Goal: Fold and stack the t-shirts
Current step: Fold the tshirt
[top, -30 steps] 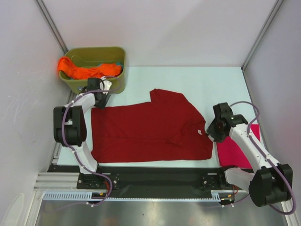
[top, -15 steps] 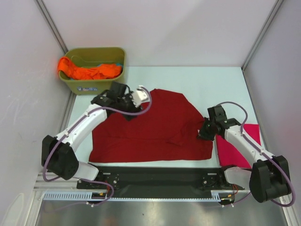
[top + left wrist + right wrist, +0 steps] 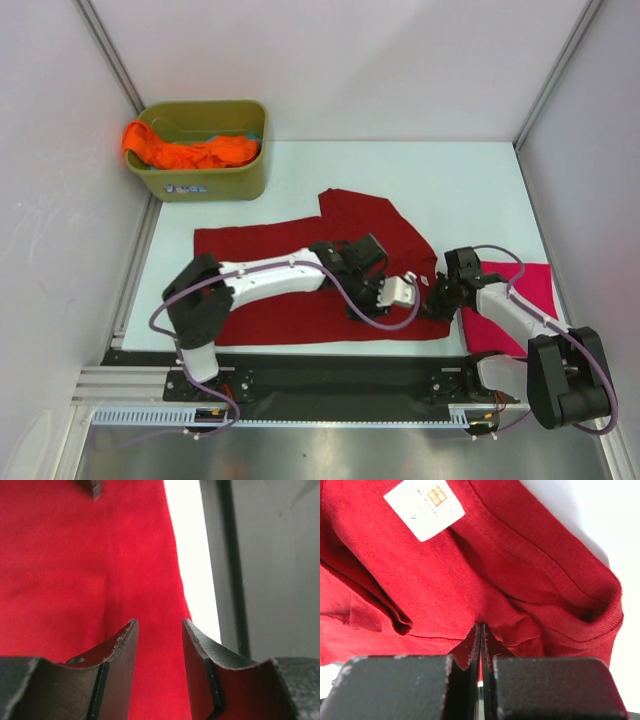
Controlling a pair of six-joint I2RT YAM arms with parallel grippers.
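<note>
The fingers of my right gripper (image 3: 480, 630) are clenched tight on a fold of the dark red t-shirt (image 3: 530, 580) at its neckline, just below the white label (image 3: 424, 509) — cloth bunches up on both sides of the pinch. From above, that gripper sits at the shirt's right side, close to the near edge of the table (image 3: 450, 180).

My left gripper (image 3: 159, 624) has its fingers parted with nothing between them. It hangs over the red cloth close to the shirt's edge — the tips do not touch the fabric.

The shirt lies spread across the middle of the table, with the left arm reaching over it. The magenta-pink t-shirt (image 3: 540, 280) lies flat by the near right corner, partly under the right arm. The orange t-shirt (image 3: 190, 152) is heaped in the olive-green tub (image 3: 215, 182) at the far left corner.
</note>
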